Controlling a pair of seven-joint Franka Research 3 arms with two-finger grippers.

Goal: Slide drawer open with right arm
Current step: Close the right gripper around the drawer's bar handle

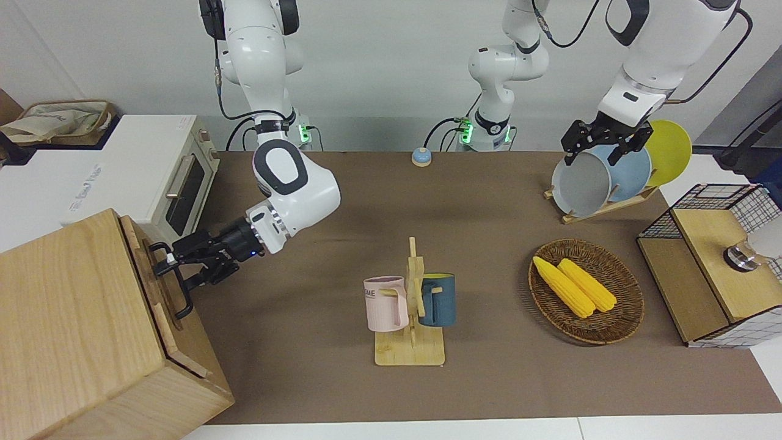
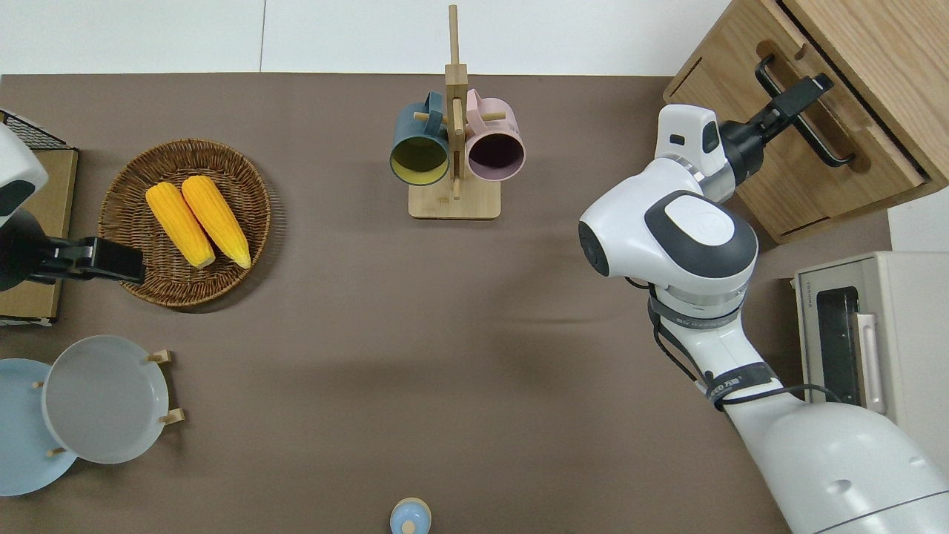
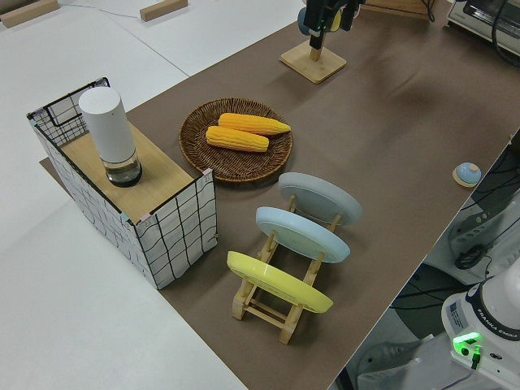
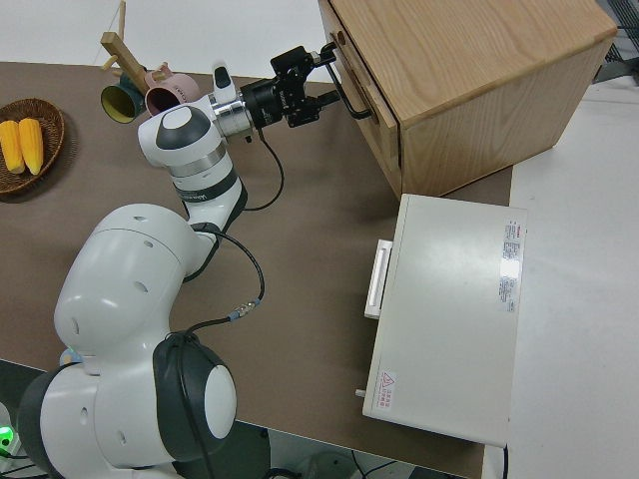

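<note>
The drawer (image 1: 160, 319) is the top front panel of a large pale wooden box (image 1: 73, 318) at the right arm's end of the table. Its front stands slightly proud of the box face. Its black bar handle (image 1: 181, 299) runs along the front. My right gripper (image 1: 177, 269) reaches level around the middle of the handle. It is open, with one finger above the bar and one below. The overhead view has the right gripper (image 2: 808, 90) crossing the handle (image 2: 827, 137). The left arm is parked, with its gripper (image 1: 591, 160) open.
A white toaster oven (image 1: 177, 177) stands beside the box, nearer to the robots. Mid-table is a mug rack (image 1: 412, 305) with two mugs. A basket (image 1: 623, 318) of corn, a plate rack (image 1: 611, 177) and a mesh box (image 1: 708, 269) are toward the left arm's end.
</note>
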